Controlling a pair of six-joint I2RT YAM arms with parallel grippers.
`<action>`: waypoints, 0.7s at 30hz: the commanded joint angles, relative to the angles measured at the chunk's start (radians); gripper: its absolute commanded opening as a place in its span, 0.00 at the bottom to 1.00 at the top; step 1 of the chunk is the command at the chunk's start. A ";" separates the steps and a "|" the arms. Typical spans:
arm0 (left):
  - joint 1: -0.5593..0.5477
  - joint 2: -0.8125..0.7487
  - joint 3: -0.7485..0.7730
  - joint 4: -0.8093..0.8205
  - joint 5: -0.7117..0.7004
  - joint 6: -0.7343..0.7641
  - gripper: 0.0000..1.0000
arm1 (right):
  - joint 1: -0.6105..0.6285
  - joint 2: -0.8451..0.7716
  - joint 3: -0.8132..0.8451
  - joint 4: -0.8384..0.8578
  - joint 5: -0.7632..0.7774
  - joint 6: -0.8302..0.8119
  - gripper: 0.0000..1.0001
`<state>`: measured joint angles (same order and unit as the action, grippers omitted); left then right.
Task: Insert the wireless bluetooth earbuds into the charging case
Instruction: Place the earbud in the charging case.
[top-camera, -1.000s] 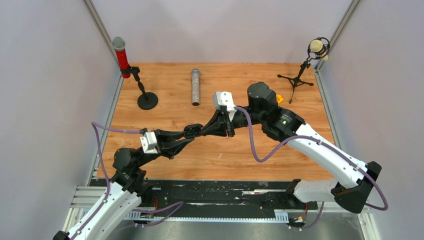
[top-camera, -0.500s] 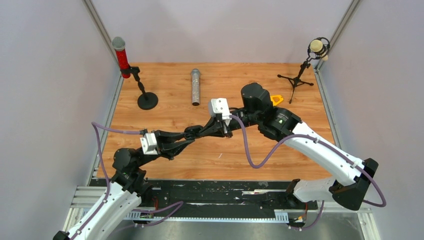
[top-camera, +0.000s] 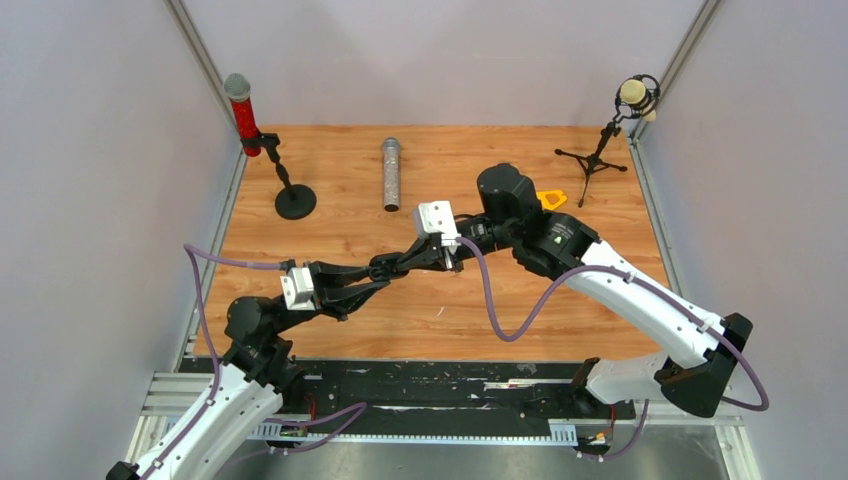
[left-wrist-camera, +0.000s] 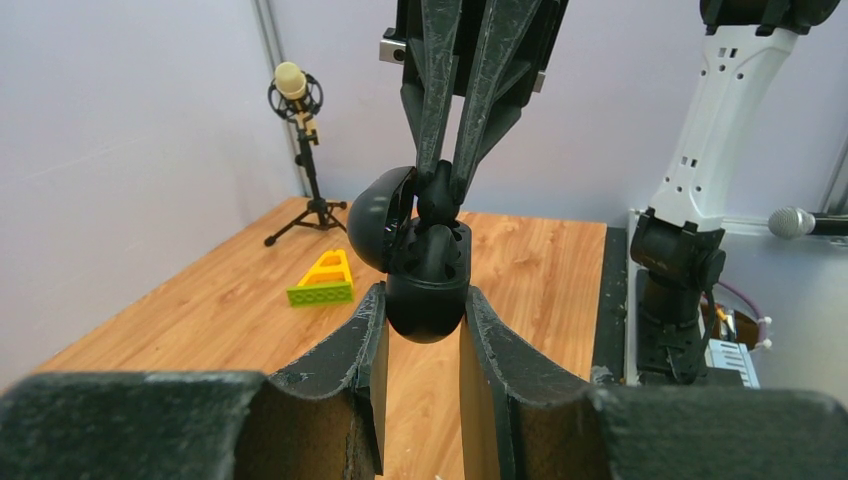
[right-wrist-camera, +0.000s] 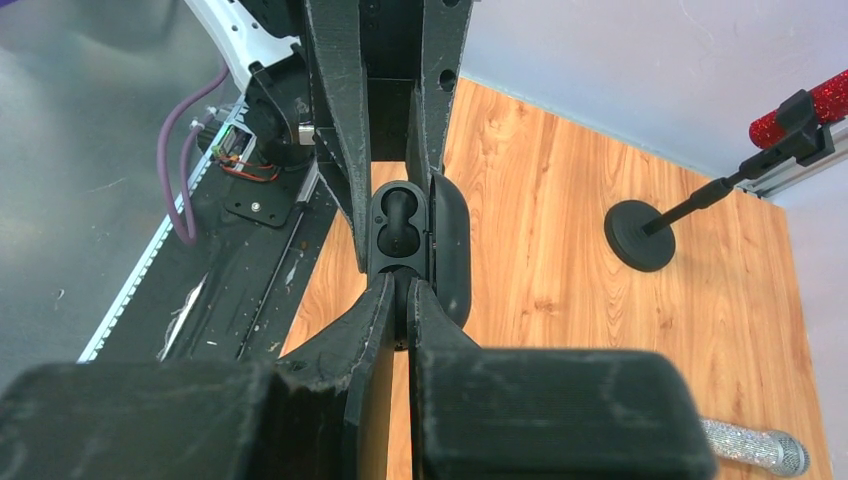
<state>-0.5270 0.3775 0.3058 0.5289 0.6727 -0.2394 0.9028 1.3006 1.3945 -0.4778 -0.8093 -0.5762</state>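
Left wrist: left hand (left-wrist-camera: 421, 312) clamps the open case (left-wrist-camera: 428, 268), mouth facing the right hand (left-wrist-camera: 437, 178) pinching a black earbud (left-wrist-camera: 437, 203).

- Our right gripper (right-wrist-camera: 401, 292), fingers nearly together, meets an open black charging case (right-wrist-camera: 452, 250).
- The left gripper (right-wrist-camera: 396, 222) clamps the case from the far side.
- A black earbud (right-wrist-camera: 394, 205) shows inside (glossy, outline faint).
- Wooden table (right-wrist-camera: 560, 250) beneath.
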 joint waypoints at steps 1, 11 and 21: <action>0.005 0.004 -0.002 0.054 0.004 -0.009 0.00 | 0.006 0.011 0.052 -0.032 -0.017 -0.057 0.00; 0.006 0.007 0.001 0.051 -0.001 -0.008 0.00 | 0.022 0.062 0.113 -0.172 -0.004 -0.144 0.00; 0.006 0.005 0.002 0.044 -0.008 -0.005 0.00 | 0.033 0.089 0.146 -0.235 0.038 -0.179 0.00</action>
<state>-0.5247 0.3851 0.2996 0.5110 0.6754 -0.2398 0.9215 1.3724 1.4944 -0.6544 -0.7864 -0.7078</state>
